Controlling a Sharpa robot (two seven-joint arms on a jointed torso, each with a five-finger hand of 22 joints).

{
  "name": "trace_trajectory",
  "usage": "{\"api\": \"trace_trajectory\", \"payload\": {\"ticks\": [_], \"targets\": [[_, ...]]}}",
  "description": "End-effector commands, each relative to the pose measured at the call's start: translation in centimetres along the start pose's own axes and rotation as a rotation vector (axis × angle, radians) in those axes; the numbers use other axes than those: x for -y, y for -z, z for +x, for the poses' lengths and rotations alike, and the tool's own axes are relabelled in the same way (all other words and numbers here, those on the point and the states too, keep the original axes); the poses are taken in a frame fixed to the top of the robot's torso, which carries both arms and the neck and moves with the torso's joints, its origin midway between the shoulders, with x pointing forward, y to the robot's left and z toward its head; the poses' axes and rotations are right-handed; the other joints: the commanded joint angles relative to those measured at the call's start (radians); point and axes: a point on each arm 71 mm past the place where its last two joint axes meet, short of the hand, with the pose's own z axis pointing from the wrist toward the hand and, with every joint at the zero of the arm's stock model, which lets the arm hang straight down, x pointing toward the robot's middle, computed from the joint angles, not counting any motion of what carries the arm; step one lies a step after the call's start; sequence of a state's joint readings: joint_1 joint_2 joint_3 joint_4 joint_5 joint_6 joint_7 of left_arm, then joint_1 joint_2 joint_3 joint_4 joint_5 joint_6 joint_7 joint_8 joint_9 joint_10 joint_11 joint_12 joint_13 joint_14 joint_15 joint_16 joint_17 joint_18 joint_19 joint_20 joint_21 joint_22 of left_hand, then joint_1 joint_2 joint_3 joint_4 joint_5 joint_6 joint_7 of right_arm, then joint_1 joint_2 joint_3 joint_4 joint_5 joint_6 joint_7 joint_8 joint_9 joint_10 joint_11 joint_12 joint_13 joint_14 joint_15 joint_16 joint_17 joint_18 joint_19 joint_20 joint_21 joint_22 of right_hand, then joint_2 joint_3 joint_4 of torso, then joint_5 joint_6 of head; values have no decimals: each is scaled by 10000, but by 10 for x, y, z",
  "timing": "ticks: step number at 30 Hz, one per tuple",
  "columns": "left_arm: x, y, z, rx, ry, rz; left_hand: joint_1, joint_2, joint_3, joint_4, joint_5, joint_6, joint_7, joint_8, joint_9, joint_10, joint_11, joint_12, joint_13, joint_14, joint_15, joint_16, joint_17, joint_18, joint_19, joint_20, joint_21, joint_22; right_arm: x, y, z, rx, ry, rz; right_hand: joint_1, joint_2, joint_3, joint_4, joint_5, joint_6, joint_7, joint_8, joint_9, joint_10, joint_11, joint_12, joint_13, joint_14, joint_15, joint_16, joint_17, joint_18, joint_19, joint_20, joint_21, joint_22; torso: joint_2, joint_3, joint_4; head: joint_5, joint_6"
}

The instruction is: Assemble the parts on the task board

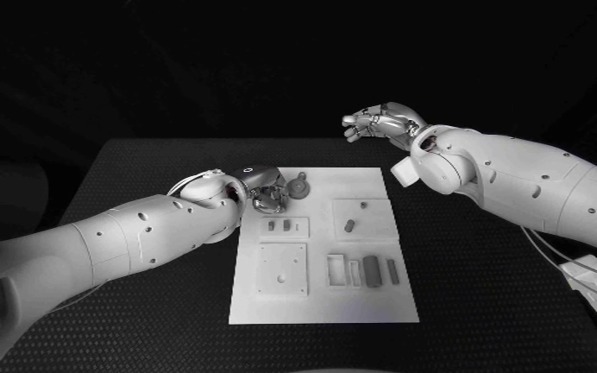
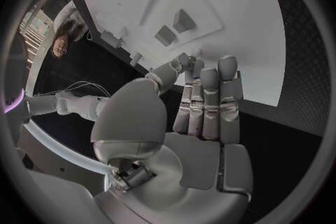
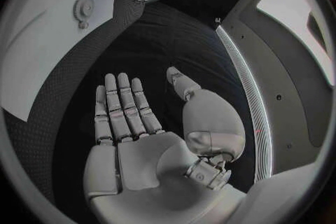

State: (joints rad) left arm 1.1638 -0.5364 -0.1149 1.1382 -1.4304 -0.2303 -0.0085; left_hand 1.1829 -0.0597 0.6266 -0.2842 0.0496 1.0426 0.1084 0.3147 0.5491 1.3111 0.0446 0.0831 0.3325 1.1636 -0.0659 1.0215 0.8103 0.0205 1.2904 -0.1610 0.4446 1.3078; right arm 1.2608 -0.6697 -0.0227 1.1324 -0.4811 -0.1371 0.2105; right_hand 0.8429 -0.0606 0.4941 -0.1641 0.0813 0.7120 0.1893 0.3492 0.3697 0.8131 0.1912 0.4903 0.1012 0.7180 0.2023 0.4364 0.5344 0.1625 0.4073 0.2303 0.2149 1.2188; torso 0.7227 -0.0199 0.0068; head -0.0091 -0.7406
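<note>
The white task board (image 1: pixel 326 300) lies in the middle of the black table. A round gear-like part (image 1: pixel 300 187) sits near its far left corner, and the same gear (image 3: pixel 84 8) appears in the right wrist view. Two small blocks (image 1: pixel 279 226) stand in a recess, also seen as blocks (image 2: pixel 175 28) from the left wrist. My left hand (image 1: pixel 262 190) hovers at the board's far left edge, just beside the gear, fingers (image 2: pixel 210 95) curled and probably holding something. My right hand (image 1: pixel 380 122) is raised beyond the board's far right corner, flat and empty (image 3: pixel 129 123).
More parts lie on the board: a small piece (image 1: pixel 351 225) right of centre, several bars (image 1: pixel 373 269) in the near right slots, and a square plate (image 1: pixel 282 268) near left. Black table (image 1: pixel 149 157) surrounds the board.
</note>
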Motion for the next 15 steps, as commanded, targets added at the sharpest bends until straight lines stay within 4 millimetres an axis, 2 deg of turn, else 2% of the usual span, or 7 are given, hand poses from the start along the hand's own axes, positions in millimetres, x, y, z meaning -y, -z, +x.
{"api": "trace_trajectory", "payload": {"ticks": [1, 15], "targets": [[1, 0, 2, -301, -221, -15, 6, 72, 38, 34, 34, 98, -4, 31, 17, 84, 9, 34, 11, 67, 14, 9, 9, 799, 49, -1, 26, 176, -1, 0, 1, -134, 25, -139, 89, 0, -37, 11, -18, -87, 392, 46, -12, -26, 17, -22, -11, -49, 20, -65, 10, -158, 61, -8, -63, 12, -1, -4, 3, 3, -6], [-1, 0, 2, -301, -403, -153, 9, 117, 36, 28, 36, 86, 3, 8, 7, 88, 2, -4, 28, 81, 8, 127, 110, 810, 92, -25, 120, 254, -1, 0, 1, -130, 25, -141, 89, 0, -37, 11, -18, -87, 392, 46, -12, -26, 17, -22, -11, -49, 20, -65, 10, -158, 61, -8, -63, 12, -2, -10, 3, -2, -17]]}}
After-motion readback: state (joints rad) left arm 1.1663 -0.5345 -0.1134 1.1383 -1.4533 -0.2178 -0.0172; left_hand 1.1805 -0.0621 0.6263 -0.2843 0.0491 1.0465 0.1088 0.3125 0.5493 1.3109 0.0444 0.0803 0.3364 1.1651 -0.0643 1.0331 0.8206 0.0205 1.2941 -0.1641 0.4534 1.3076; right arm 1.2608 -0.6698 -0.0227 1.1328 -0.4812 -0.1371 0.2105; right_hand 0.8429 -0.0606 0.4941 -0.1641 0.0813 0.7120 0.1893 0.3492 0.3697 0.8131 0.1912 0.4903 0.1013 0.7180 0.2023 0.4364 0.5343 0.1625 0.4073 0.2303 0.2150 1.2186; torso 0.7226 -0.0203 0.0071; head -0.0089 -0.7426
